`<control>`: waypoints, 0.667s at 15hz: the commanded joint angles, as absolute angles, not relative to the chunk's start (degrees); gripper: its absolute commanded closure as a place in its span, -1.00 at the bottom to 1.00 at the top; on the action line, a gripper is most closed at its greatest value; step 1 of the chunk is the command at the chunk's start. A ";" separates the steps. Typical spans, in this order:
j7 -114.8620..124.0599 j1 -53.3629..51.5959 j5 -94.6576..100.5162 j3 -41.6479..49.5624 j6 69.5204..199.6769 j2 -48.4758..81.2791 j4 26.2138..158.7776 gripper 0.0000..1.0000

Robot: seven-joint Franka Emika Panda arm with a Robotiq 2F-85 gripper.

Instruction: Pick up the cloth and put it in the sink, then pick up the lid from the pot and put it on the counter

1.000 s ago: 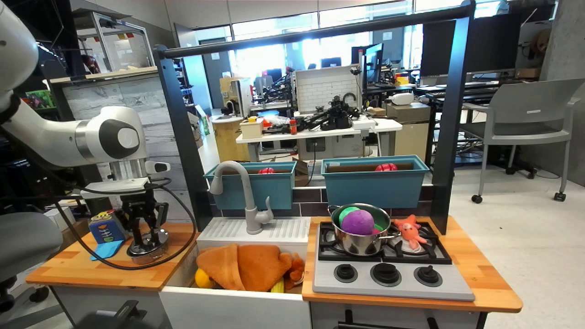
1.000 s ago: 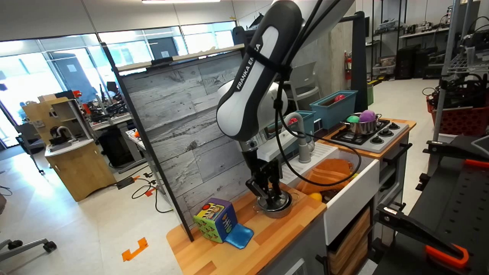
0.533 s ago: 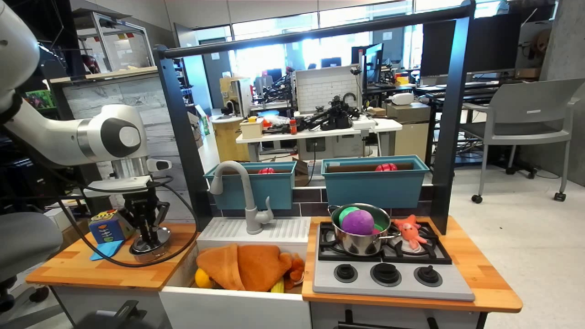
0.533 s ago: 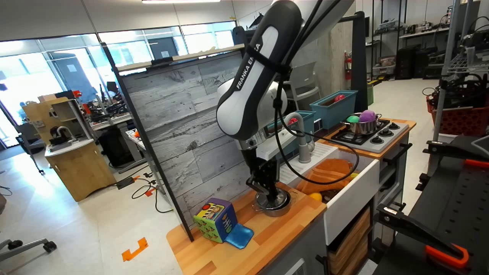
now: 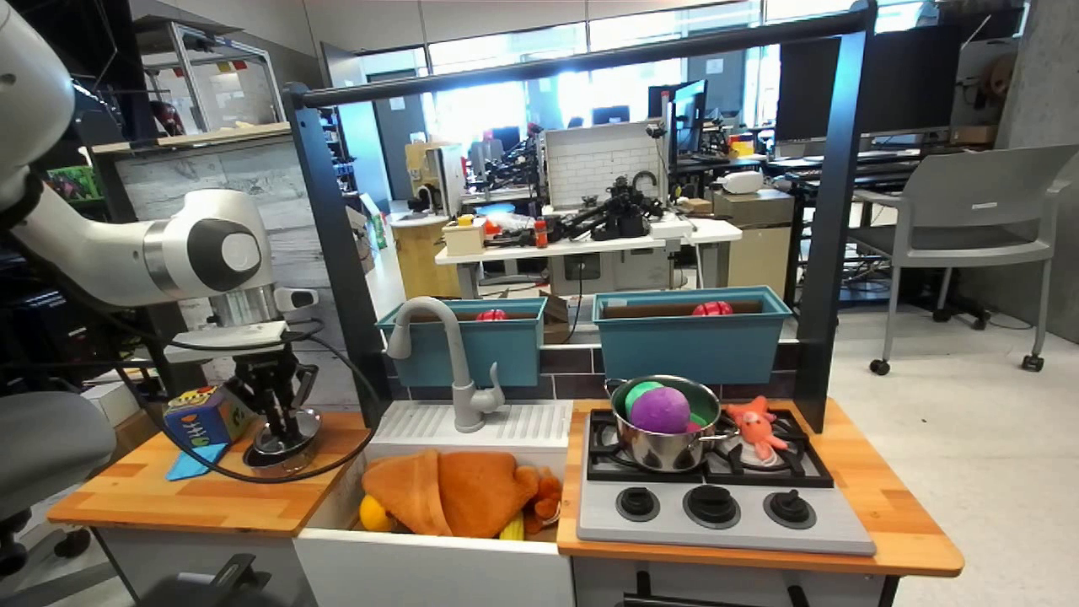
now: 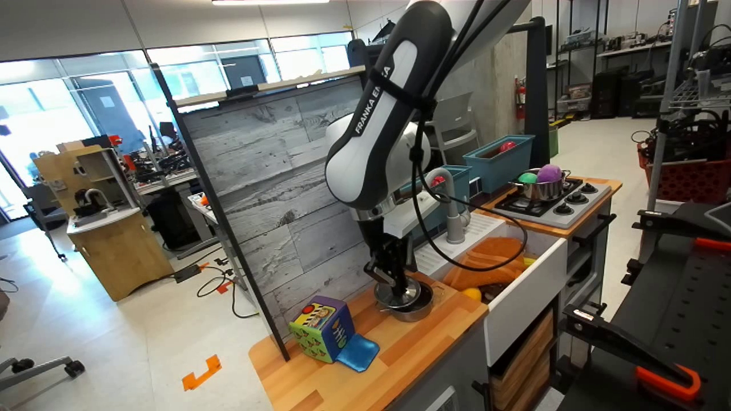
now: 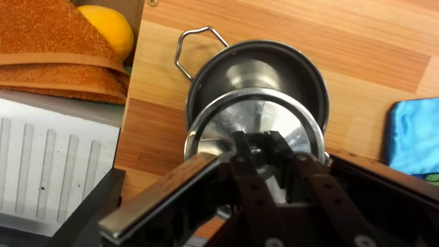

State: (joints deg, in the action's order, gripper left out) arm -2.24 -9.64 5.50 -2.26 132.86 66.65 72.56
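Over the left counter [image 5: 169, 504], gripper [image 7: 258, 136] pinched narrow, holding lid [image 7: 253, 113] by its middle, lid over the far part of the small pot [image 7: 257, 61], near part uncovered, orange cloth [image 5: 479, 493] in the sink [image 5: 430, 561] to the right.

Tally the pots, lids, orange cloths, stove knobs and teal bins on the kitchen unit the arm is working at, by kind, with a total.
Pots: 2
Lid: 1
Orange cloth: 1
Stove knobs: 3
Teal bins: 2
Total: 9
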 commanded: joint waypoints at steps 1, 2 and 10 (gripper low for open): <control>-4.41 -9.40 6.15 -2.99 134.66 63.81 76.08 0.90; -4.35 -9.64 6.20 -2.95 134.41 62.98 76.94 0.90; -12.54 -8.46 6.50 -6.30 142.69 58.01 84.05 0.90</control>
State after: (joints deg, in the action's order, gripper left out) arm -8.78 -9.75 5.52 -4.27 138.63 60.17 80.63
